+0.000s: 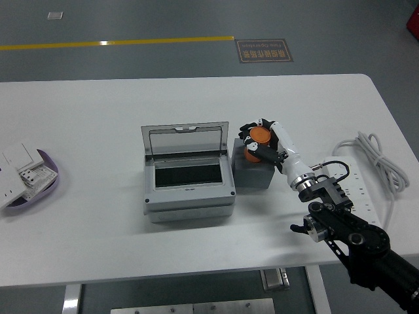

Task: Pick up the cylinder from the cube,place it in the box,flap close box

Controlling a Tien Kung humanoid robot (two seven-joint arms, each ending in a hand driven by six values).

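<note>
An orange cylinder (257,143) stands on a dark grey cube (253,173) just right of the box. The grey box (188,181) sits in the middle of the table with its clear flap lid (186,139) standing open at the back. My right hand (262,140) reaches in from the lower right, and its black-tipped fingers are curled around the cylinder, which still rests on the cube. My left arm is out of view.
A purple tray (47,185) with white parts lies at the left edge. A white power strip (357,190) and a coiled white cable (380,160) lie at the right, beside my right forearm.
</note>
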